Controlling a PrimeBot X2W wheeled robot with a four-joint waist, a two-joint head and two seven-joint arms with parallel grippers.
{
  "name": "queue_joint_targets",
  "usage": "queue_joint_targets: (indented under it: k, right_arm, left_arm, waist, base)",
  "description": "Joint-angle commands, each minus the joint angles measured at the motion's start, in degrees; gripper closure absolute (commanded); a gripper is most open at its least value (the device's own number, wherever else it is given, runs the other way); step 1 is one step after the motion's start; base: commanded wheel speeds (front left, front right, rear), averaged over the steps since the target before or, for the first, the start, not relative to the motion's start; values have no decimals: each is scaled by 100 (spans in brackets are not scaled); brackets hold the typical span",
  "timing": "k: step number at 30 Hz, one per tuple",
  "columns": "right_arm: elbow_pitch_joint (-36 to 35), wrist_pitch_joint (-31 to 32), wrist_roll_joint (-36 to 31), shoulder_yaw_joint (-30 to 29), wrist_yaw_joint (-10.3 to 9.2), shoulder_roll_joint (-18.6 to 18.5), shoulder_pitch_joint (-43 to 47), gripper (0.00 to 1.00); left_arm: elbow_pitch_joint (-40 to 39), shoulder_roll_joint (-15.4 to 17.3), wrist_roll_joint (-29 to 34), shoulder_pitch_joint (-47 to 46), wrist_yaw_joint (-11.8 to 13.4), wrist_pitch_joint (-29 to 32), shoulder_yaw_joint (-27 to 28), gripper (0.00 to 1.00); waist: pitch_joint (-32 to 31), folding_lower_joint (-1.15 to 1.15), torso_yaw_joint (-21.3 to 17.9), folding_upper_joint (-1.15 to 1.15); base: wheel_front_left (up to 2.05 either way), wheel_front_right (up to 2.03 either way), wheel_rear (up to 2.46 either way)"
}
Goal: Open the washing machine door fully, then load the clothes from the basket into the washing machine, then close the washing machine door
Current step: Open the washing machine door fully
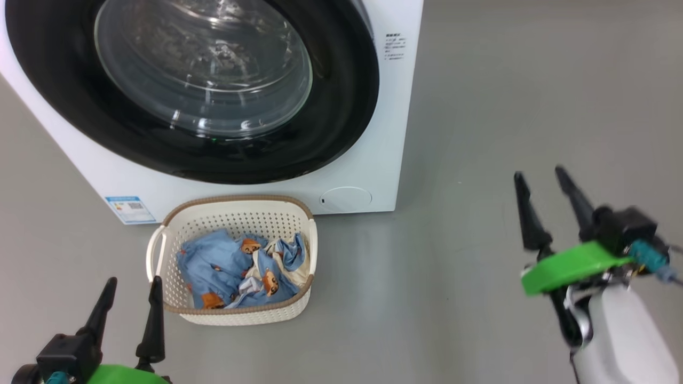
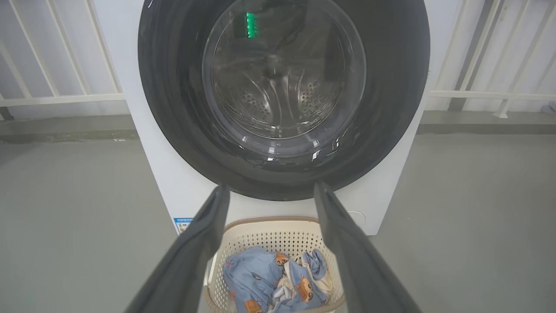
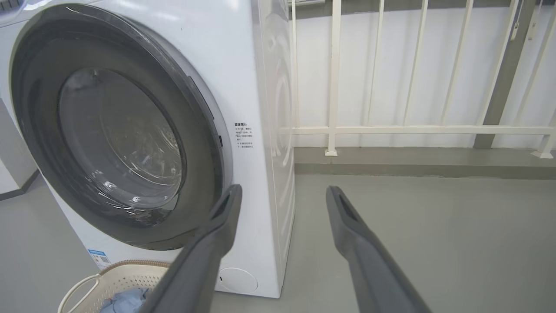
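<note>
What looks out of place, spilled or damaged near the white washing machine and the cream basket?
Nothing stands out. The round black-rimmed glass door sits shut on the white front-loading washing machine. The cream perforated plastic basket stands upright on the grey floor, and the crumpled light-blue bear-print clothes all lie inside it.

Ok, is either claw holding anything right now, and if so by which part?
Nothing is held. The left claw and right claw are both open and empty; the clothes lie in the basket.
</note>
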Motion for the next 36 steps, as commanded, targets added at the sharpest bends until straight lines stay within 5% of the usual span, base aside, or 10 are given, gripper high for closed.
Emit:
queue_joint_targets:
  k: [1, 13, 19, 20, 22, 23, 36]
  right_arm:
    - [-208, -69, 75, 113, 9, -57, -460, 0]
    - [-146, -69, 475, -30, 9, -342, -1928, 0]
    - [354, -66, 1618, -608, 9, -121, -2559, 0]
    - [482, -43, 1865, -727, 9, -86, -2657, 15]
    - [696, -17, 2229, -894, 9, -51, -2821, 80]
    - [798, -8, 2417, -987, 9, -29, -2890, 100]
    - [1821, 595, 3871, -1557, 9, 68, -3288, 100]
  left_arm:
    - [-144, 81, -84, -104, -9, -37, 169, 0]
    - [-65, 110, -179, -292, -9, -37, 68, 0]
    - [-52, 111, -218, -403, -9, -37, -21, 0]
    - [-48, 111, -226, -424, -9, -37, -39, 0]
    - [-40, 113, -242, -468, -9, -37, -73, 0]
    - [-34, 114, -248, -489, -9, -37, -82, 0]
    - [63, 96, -310, -725, -9, -37, -113, 0]
  waist:
    - [90, 0, 86, 0]
    - [347, 0, 373, 0]
    - [510, 0, 558, 0]
    - [545, 0, 589, 0]
    - [618, 0, 649, 0]
    - [654, 0, 675, 0]
    - [936, 0, 906, 0]
  base:
    - [0, 0, 0]
    - [0, 0, 0]
    - [0, 0, 0]
    - [0, 0, 0]
    - [0, 0, 0]
    - [0, 0, 0]
    - [0, 0, 0]
